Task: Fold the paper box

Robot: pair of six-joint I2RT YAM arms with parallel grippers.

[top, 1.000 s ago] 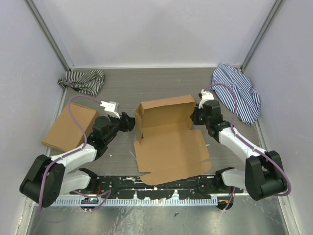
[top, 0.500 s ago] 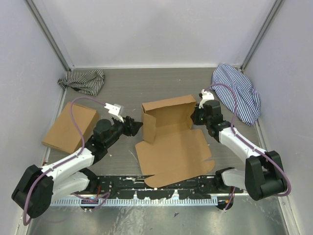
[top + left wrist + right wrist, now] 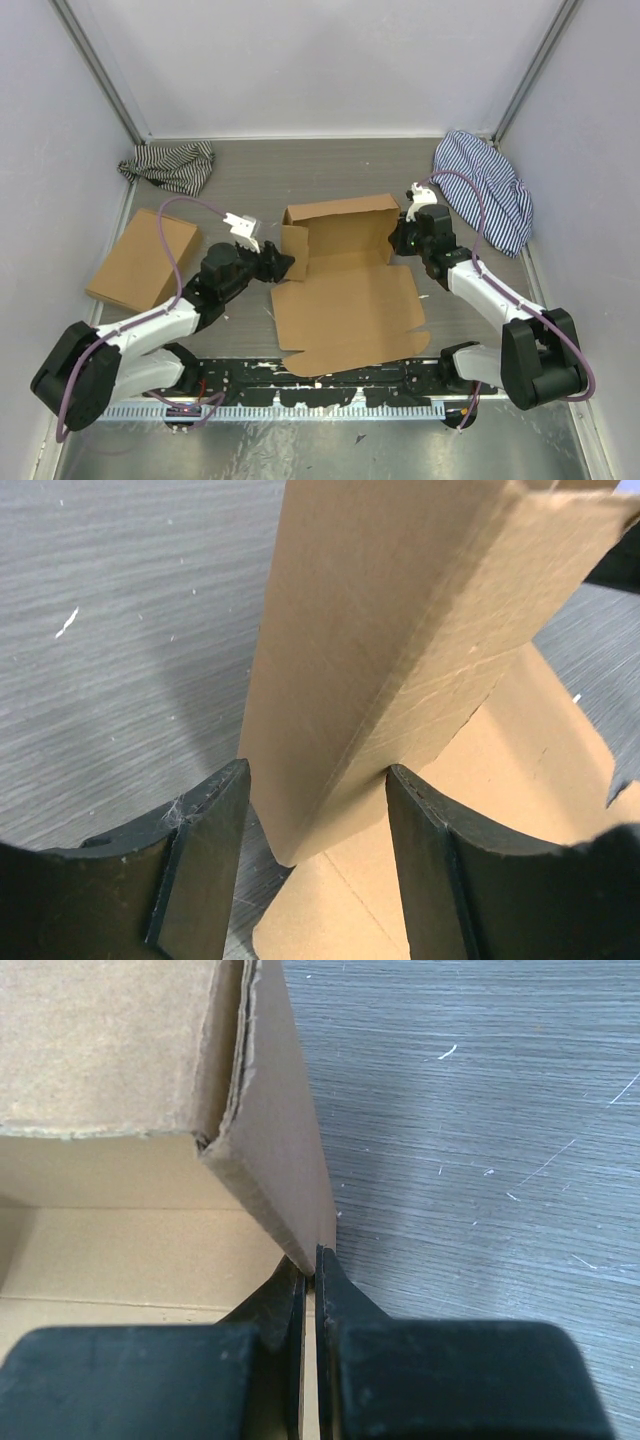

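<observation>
The paper box (image 3: 345, 300) lies mid-table, brown cardboard, its far end folded up into walls and its near panel flat. My left gripper (image 3: 284, 266) is open at the box's left side. In the left wrist view the raised left side flap (image 3: 380, 670) stands between the two fingers (image 3: 318, 825), with a gap on the left. My right gripper (image 3: 398, 238) is shut on the box's right wall; in the right wrist view the fingers (image 3: 310, 1275) pinch the lower corner of that wall (image 3: 280, 1170).
A second flat brown cardboard box (image 3: 144, 258) lies at the left. A dark striped cloth (image 3: 172, 164) is at the back left, a blue striped cloth (image 3: 488, 190) at the back right. Grey walls enclose the table.
My left gripper has moved right to the box's left flap, which now stands between its fingers. The box's left side has shifted slightly. The right gripper has held still on the right wall.
</observation>
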